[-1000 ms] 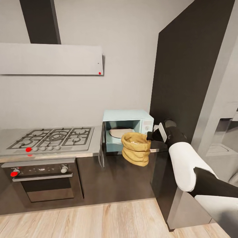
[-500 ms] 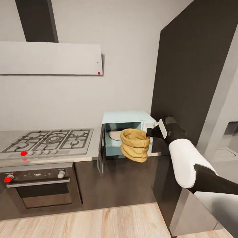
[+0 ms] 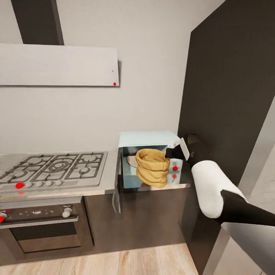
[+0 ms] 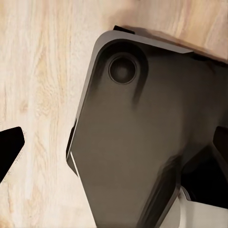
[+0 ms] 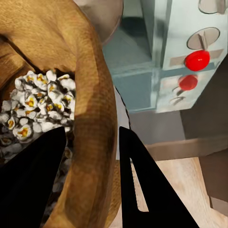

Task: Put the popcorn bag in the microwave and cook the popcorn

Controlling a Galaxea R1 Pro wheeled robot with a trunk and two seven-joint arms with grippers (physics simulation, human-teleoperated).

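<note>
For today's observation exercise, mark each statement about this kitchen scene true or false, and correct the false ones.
1. The microwave door stands open. True.
2. The right gripper grips the popcorn bag by its rim, one finger inside and one outside. True.
3. The bag is empty. False: the popcorn, white bits, lies inside it.
4. The bag rests on the gas hob. False: it is held up in front of the microwave's opening, right of the hob.
5. The left gripper holds the microwave door. False: it is open over the wooden floor and the robot's dark base.
</note>
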